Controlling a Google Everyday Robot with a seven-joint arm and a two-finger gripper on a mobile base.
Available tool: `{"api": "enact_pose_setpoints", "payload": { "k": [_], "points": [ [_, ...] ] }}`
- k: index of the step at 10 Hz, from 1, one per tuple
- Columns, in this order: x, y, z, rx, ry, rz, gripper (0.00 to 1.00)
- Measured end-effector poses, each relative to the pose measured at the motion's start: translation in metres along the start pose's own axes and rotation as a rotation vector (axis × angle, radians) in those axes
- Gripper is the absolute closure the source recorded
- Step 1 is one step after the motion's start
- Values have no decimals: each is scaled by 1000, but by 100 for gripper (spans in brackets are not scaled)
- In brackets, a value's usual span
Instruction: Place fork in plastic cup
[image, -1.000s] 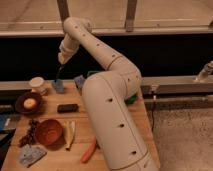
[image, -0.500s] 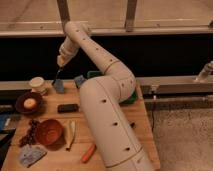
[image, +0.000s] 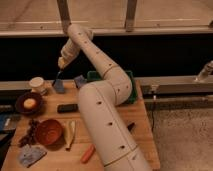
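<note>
Wooden table (image: 141, 135), gripper (image: 60, 69) above plastic cup (image: 59, 87)

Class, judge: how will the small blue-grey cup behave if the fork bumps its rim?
Likely light: the cup is small, so it may slide or tip. The claw, just above it, holds the straight, probably stiff fork.

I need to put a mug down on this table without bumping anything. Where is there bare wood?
Bare wood lies at the front, between the cloth and the orange stick, and along the table's right edge beside the arm. The back left is crowded: cream cup, plastic cup with the pincer over it, plate.
</note>
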Motion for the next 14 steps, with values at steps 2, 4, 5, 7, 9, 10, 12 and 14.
{"api": "enact_pose_setpoints", "payload": {
  "k": [2, 4, 5, 7, 9, 10, 12, 14],
  "points": [
    [0, 0, 0, 0, 0, 0, 100],
    [0, -1, 1, 1, 0, 1, 100],
    [1, -1, 1, 1, 0, 1, 100],
    [1, -1, 1, 1, 0, 1, 100],
    [1, -1, 1, 1, 0, 1, 100],
    [1, -1, 1, 4, 0, 1, 100],
    [0, -8, -2, 26, -18, 6, 100],
    [1, -20, -1, 39, -32, 19, 100]
  ]
}}
